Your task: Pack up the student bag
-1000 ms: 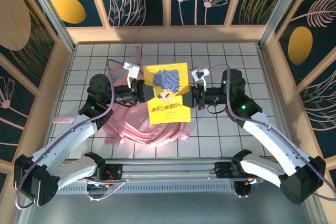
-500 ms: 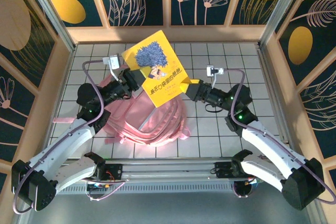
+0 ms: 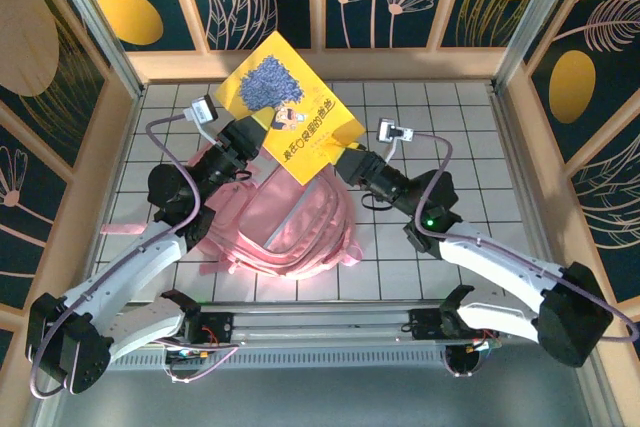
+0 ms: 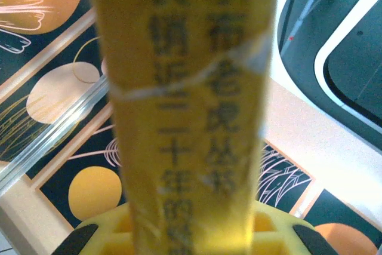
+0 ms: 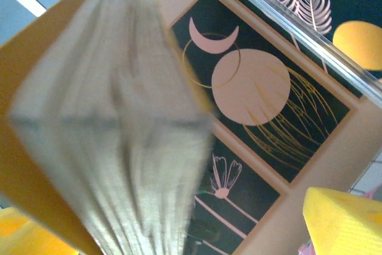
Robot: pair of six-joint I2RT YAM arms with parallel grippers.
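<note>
Left pincer (image 3: 248,139) clamps the yellow book (image 3: 285,107) by its spine, upper centre; right pincer (image 3: 347,163) gapes at its lower-right corner. Pink student bag (image 3: 290,227) lies beneath, mid-frame. Advisable: grip the spine firmly and steer the book down into the bag.
</note>
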